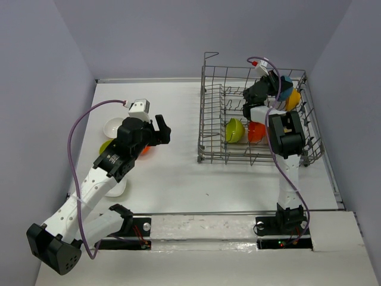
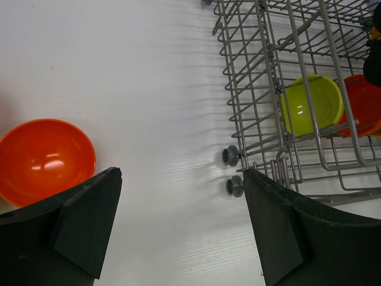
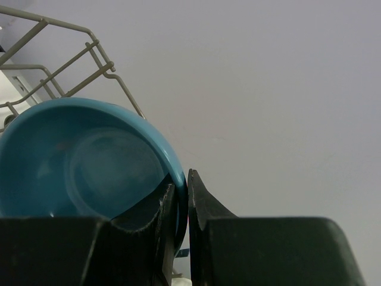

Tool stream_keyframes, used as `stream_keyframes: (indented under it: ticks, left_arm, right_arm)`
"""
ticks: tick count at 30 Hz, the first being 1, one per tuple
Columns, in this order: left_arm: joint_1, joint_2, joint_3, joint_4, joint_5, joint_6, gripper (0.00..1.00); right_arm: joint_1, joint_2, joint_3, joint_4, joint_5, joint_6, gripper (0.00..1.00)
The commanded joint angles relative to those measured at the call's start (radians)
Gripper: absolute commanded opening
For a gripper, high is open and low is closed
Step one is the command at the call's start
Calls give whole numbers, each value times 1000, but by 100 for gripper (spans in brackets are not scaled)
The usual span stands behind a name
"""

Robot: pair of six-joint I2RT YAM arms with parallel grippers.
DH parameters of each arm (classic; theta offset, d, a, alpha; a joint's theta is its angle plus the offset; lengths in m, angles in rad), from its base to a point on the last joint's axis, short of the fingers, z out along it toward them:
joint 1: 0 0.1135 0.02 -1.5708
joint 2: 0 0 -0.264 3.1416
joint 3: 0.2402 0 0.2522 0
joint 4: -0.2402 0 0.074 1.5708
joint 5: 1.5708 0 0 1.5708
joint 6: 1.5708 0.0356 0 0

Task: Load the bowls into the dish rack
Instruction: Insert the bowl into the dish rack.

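Over dish rack (image 1: 205,119), blue bowl (image 3: 89,167) on edge in right pincer (image 3: 180,186)

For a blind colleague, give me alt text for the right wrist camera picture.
The right gripper pinches the rim of a blue bowl between its black fingers. Grey wire of the dish rack crosses the upper left, against a plain pale wall.

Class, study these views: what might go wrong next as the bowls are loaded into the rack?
1. The right jaws pinch only the rim of the blue bowl; it may slip before seating in the rack.
2. The orange bowl sits beside, not between, the open left jaws; a straight descent could knock it away.
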Motion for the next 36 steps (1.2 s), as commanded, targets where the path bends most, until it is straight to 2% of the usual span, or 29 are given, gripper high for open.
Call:
stream_keyframes:
  ticks: [1,8,10,23,36]
  left_arm:
    - [-6,2,-13,32,3,12,93]
    - [-6,5,-13,32,5,12,93]
    - [-7,5,-13,32,5,12,93]
    - [-6,5,-14,32,3,14,93]
    - [-7,0,-17,31,2,12,93]
  right_arm:
    - [-5,41,3,133,-10,11,2]
    - [-5,58,12,113,-2,32,6]
    - [-5,62,17,110,-2,35,11]
    - [14,81,26,94,2,51,16]
    - [23,93,29,67,8,63,34]
